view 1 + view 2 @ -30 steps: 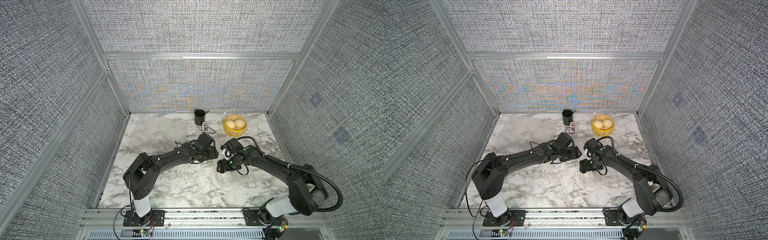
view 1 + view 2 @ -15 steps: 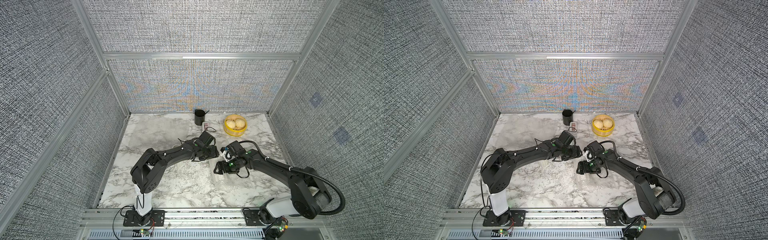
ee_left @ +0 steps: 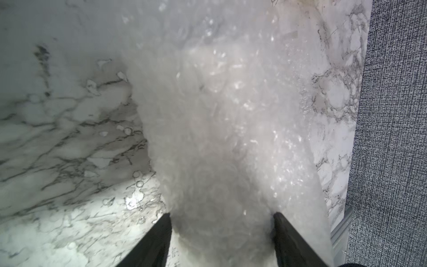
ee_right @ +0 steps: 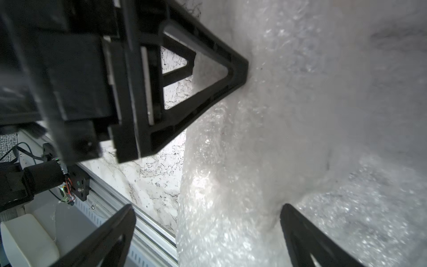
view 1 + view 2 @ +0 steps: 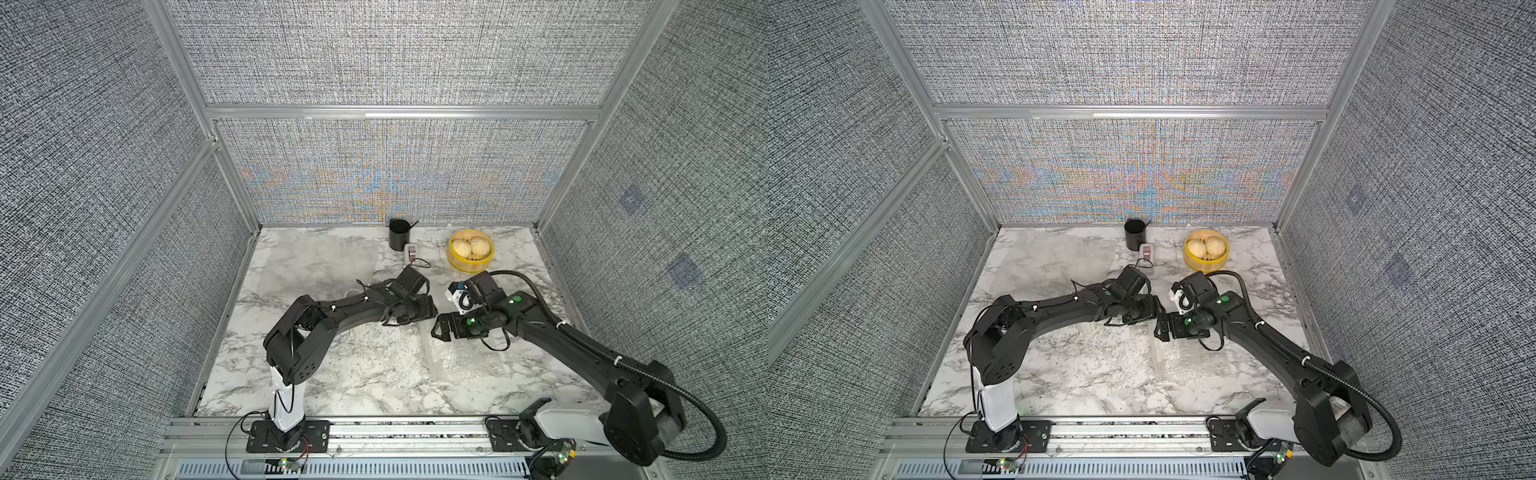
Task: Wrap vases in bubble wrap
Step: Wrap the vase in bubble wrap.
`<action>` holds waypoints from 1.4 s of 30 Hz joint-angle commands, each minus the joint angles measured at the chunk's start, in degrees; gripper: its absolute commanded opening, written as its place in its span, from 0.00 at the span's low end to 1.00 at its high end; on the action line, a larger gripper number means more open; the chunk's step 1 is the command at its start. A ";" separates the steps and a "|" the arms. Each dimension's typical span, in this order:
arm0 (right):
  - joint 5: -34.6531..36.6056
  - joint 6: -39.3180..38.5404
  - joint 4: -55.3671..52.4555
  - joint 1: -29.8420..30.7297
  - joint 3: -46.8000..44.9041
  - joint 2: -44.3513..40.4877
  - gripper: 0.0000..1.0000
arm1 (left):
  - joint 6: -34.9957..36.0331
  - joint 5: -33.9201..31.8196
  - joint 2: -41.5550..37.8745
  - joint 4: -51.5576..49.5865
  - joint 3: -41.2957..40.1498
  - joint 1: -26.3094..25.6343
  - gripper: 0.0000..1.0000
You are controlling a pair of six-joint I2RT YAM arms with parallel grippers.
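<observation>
A bubble wrap roll (image 3: 219, 138), cloudy white and glinting, lies on the marble bench (image 5: 332, 374) just off centre toward 3 o'clock. The layers hide whatever is inside it. Its loose tail (image 5: 457, 361) spreads flat toward 4 o'clock. A second bubble wrap sheet (image 5: 328, 266), clear and hazy, lies flat at about 10 o'clock, near the back wall. In a top view a white ribbed vase (image 5: 1090, 328) shows slightly toward 9 o'clock. It is mostly hidden, and whether it stands upright cannot be told.

The bubble wrap (image 3: 219, 138) is translucent, bubbly plastic with glints. The table (image 5: 332, 386) beneath it looks like smooth veined marble; walls (image 5: 395, 54) around the table are coarse woven cloth.
</observation>
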 commanded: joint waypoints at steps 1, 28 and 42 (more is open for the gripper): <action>6.25 0.95 -5.00 2.31 3.02 0.76 0.99 | 0.41 -1.80 0.24 -3.69 -0.04 0.15 0.69; 5.91 6.43 8.19 5.98 -4.10 10.64 0.85 | -0.89 -1.86 -1.44 -1.58 1.25 0.15 0.73; -9.82 4.00 16.00 -3.16 -13.51 8.54 0.78 | -1.08 -1.80 -3.95 -2.68 0.29 0.33 0.79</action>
